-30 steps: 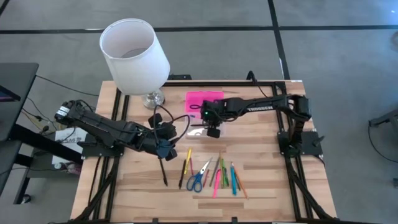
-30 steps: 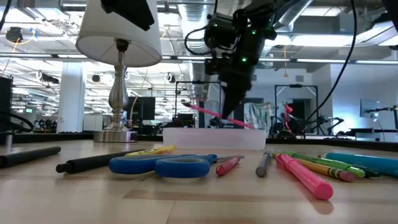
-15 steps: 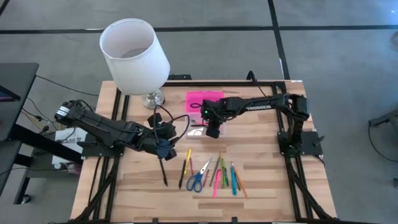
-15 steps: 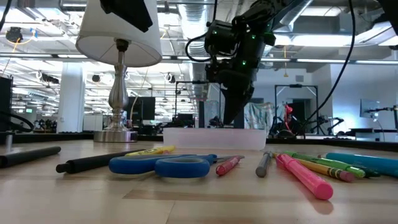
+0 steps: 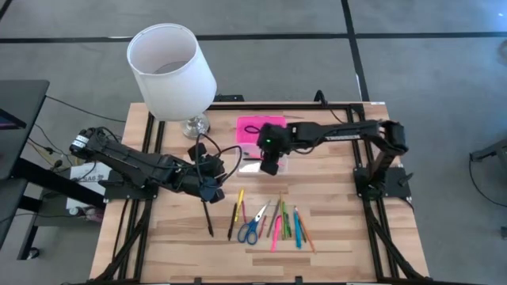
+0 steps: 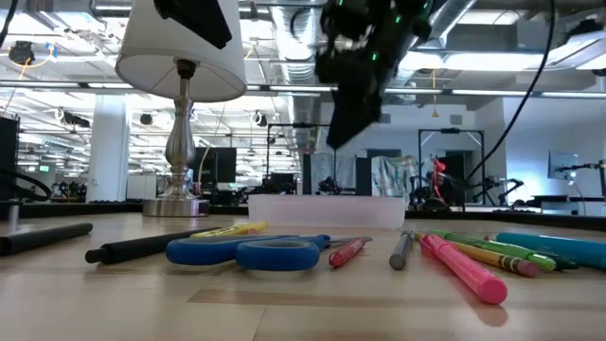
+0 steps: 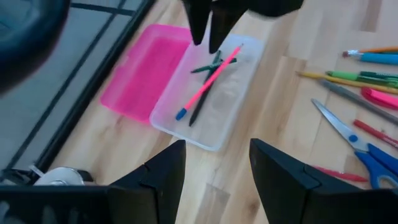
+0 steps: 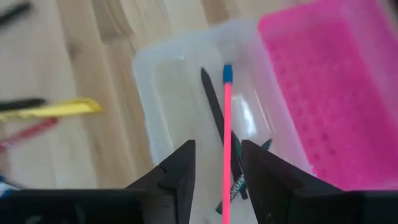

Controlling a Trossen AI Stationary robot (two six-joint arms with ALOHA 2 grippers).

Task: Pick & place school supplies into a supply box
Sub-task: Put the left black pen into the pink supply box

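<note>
The supply box lies open at the table's far middle, its clear base (image 5: 252, 168) beside its pink lid (image 5: 255, 127). A pink pencil (image 8: 227, 124) with a blue end lies in the base (image 8: 168, 99) across two dark pens (image 8: 213, 115). My right gripper (image 5: 270, 165) hangs open just above the base, holding nothing. The other school supplies (image 5: 273, 222), with blue-handled scissors (image 5: 250, 231), lie in a row near the front. My left gripper (image 5: 207, 188) hovers open and empty left of the box, over a black marker (image 5: 207, 218).
A white lamp (image 5: 170, 67) stands at the far left corner on a metal foot (image 5: 194, 125). Bare wood lies right of the box and along the near edge. In the low view the scissors (image 6: 251, 252) and pens (image 6: 473, 260) lie in front of the base (image 6: 327, 210).
My right gripper has let go of the pink pencil, which was held slanted over the clear base and now lies inside it. The gripper has then risen straight up from the box.
</note>
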